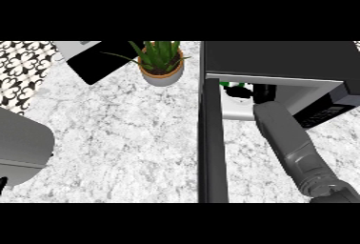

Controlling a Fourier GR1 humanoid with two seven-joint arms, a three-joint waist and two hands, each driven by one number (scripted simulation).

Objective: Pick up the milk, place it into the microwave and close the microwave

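The microwave (281, 57) stands at the back right with its door (211, 143) swung open towards me, seen edge-on as a dark vertical bar. My right forearm reaches into the cavity. Inside it my right hand (262, 93) is curled round the milk (226, 85), of which only a green and white bit shows at the opening's left end. The microwave's roof hides most of the hand and the carton. At the lower left edge a grey forearm shows, with a black sliver of my left hand (3, 183) below it.
A potted green plant (162, 66) stands on the marble counter (119, 138) just left of the microwave. A black slab (102, 62) lies at the back left beside patterned tiling (21, 66). The microwave's control panel (325, 114) faces right of my arm.
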